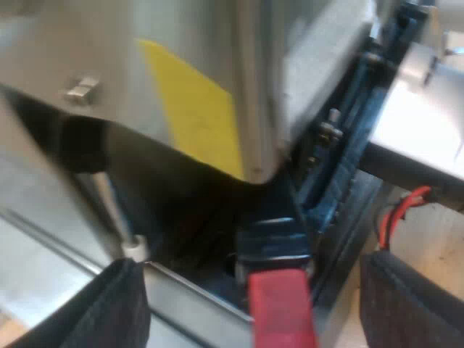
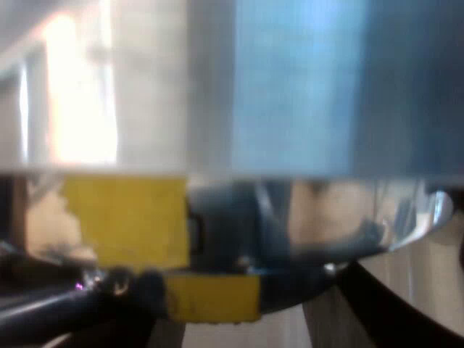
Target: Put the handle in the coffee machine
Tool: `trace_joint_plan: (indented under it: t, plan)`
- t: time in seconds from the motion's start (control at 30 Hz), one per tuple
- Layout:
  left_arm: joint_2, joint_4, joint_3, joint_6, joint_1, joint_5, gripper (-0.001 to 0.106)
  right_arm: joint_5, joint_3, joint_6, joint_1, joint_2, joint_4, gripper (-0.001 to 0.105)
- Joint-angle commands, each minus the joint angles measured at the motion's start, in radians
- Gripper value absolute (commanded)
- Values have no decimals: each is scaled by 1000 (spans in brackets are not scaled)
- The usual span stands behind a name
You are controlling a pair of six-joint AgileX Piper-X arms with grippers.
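Now | left tool [image 1: 257,315] released, astride red-ended dark handle [image 1: 279,308] at steel espresso machine [image 1: 217,65] front | right wrist view: yellow-patched shiny metal [image 2: 123,217] up close; right tool [image 2: 413,312] grip cannot be told.

Espresso machine [image 1: 181,51] is showing plain silver-grey metal, carrying a solid yellow patch [image 1: 196,116]. Handle [image 1: 274,235] is showing dark, its end [image 1: 283,312] showing flat red between black fingers [image 1: 116,308] of the left hand [image 1: 255,308]. Right wrist view: machine [image 2: 290,87] is reflecting blue over yellow.
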Motion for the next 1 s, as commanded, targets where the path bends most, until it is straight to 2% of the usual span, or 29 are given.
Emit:
trace_joint_plan:
  t: [0.03,0.07,0.1,0.13,0.17,0.3,0.47,0.57,0.7,0.87,1.0]
  plan:
    - [-24,45,-65,6,29,-16,54,-2,-18,4,0,-67,-103,41]
    - [-24,58,-90,-4,29,-85,40,-2,-18,4,0,-67,-103,41]
    - [-24,58,-97,-12,30,-133,31,-2,-18,4,0,-67,-103,41]
    - [-24,54,-113,-17,30,-209,10,-2,-18,4,0,-67,-103,41]
    - [-24,51,-123,-12,30,-244,1,-2,-18,4,0,-67,-103,41]
    - [-1,49,-142,-17,20,-297,1,-2,-18,4,0,-67,-103,41]
    - [100,85,-166,-24,-38,-409,1,-2,-18,4,0,-67,-103,41]
    - [169,120,-196,-24,-74,-417,1,-2,-18,4,0,-67,-103,41]
    - [229,120,-235,-46,-101,-464,1,-2,-18,4,0,-67,-103,41]
    - [297,233,-285,-32,-131,-470,1,-2,-18,4,0,-67,-103,41]
    - [307,307,-286,-15,-145,-466,1,-2,-18,4,0,-67,-103,41]
